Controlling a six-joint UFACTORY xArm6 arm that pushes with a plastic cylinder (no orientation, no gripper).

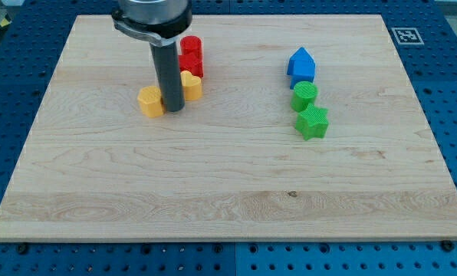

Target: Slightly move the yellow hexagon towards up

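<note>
Rod tip of the arm rests on the pale wooden board, in the upper left part of the view. The arm carries no jaws; it ends in a straight dark rod hanging from a round dark collar at the view's top.

Yellow hexagon block sits just to the left of the tip, touching the rod or very nearly so; the exact contact cannot be made out. A second yellow block, its shape partly hidden but looking heart-like, lies just to the right of the rod and slightly higher in the view. The tip thus stands between the two yellow pieces.

Behind the rod, toward the view's top, two red blocks stand close together: a red cylinder and, just below it, a red block whose shape is unclear.

Well apart, on the right half of the board, four blocks form a short column. A blue triangle and a blue cube just in front of it are uppermost, a green round block sits just beneath them, and a green star block lies lowest, close against the round one.

A blue perforated table surface surrounds the board, and a small black-and-white marker sits at the board's upper right corner.
</note>
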